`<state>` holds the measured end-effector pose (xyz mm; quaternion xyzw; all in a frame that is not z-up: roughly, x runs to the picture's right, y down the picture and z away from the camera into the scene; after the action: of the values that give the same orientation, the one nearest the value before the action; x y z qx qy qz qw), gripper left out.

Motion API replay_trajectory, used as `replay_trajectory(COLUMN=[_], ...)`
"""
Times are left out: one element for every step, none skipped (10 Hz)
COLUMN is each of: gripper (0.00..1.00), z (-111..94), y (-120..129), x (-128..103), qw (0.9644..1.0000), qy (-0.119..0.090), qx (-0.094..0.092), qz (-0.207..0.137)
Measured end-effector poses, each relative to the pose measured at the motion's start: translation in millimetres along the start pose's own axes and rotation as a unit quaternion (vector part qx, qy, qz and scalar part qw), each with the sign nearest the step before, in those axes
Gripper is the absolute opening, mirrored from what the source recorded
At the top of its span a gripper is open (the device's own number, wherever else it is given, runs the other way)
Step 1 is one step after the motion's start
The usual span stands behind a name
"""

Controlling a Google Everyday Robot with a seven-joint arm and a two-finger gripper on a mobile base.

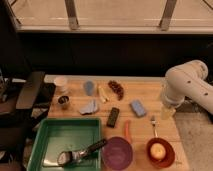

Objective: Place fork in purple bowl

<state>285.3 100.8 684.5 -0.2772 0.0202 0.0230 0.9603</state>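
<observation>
The fork [154, 125] lies flat on the wooden table [145, 90], its length running roughly away from the front edge, and nothing is touching it. Just left of it lies an orange carrot [127, 131], roughly parallel to it. In front of the fork, near the table's front edge, sits the red bowl [161, 153] with a yellow item inside. The purple bowl [118, 153] stands to the left of that, beyond the carrot's near end, apart from the fork. Left of the purple bowl is a green tray [55, 131] holding a black-handled utensil [81, 152]. Behind the fork and slightly to its right, the gripper [167, 113] hangs below the white arm [187, 85] at the table's right side, near the fork but not on it. Its jaws stand wide apart and hold nothing. Farther back on the table lie a blue block [138, 108], a black bar [113, 117], a grey-blue cloth [90, 107], a blue cup [89, 88], pale sticks [102, 93], a brown item [117, 88], a white cup [61, 83] and a small dark cup [63, 101].
</observation>
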Motion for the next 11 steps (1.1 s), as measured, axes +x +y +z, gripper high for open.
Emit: replay_trajectory(gripper=[0.65, 0.65, 0.65, 0.65, 0.65, 0.65, 0.65, 0.65, 0.65, 0.65, 0.65], z=[0.0, 0.0, 0.0, 0.0, 0.0, 0.0, 0.0, 0.0, 0.1, -0.7, -2.6], y=[0.0, 0.0, 0.0, 0.0, 0.0, 0.0, 0.0, 0.0, 0.0, 0.0, -1.4], x=[0.0, 0.0, 0.0, 0.0, 0.0, 0.0, 0.0, 0.0, 0.0, 0.2, -1.0], qw=[1.0, 1.0, 1.0, 1.0, 1.0, 1.0, 1.0, 1.0, 1.0, 1.0, 1.0], qy=[0.0, 0.0, 0.0, 0.0, 0.0, 0.0, 0.0, 0.0, 0.0, 0.001, -0.001], qx=[0.0, 0.0, 0.0, 0.0, 0.0, 0.0, 0.0, 0.0, 0.0, 0.001, 0.004], qz=[0.0, 0.0, 0.0, 0.0, 0.0, 0.0, 0.0, 0.0, 0.0, -0.001, -0.008])
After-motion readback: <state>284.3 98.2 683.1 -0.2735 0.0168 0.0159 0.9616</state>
